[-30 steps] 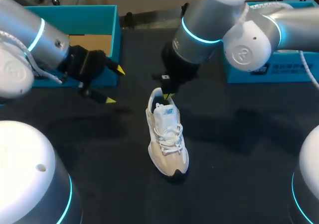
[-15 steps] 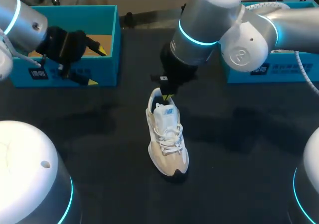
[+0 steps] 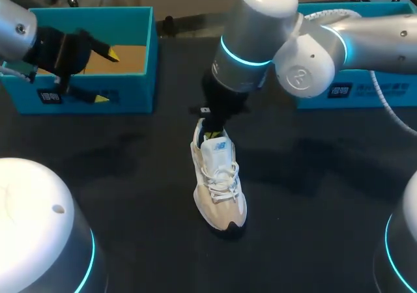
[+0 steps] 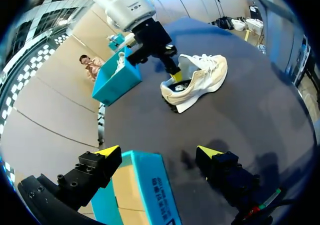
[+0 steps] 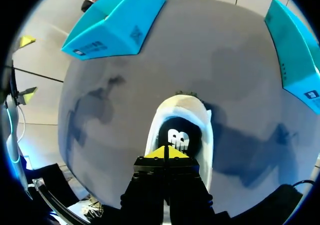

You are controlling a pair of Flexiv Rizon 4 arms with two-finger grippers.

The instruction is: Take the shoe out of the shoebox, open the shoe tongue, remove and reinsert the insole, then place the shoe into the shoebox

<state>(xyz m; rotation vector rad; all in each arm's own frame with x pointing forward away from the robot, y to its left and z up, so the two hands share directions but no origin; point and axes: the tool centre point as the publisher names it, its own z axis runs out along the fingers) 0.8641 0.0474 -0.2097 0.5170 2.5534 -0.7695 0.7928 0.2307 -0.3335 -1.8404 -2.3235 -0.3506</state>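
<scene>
My right fingers [image 5: 166,152] are pinched together at the heel opening of the shoe [image 3: 218,182] on the tabletop [image 3: 313,195]; my left fingers [image 3: 106,77] hang spread over the shoebox [image 3: 130,19] wall

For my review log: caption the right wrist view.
Right pincer, tips together, hangs over the insole inside the white shoe.

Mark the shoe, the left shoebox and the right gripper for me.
shoe [image 3: 220,176]: head view, on the laces.
left shoebox [image 3: 133,91]: head view, on its front wall.
right gripper [image 5: 166,152]: right wrist view, between its yellow tips.
</scene>
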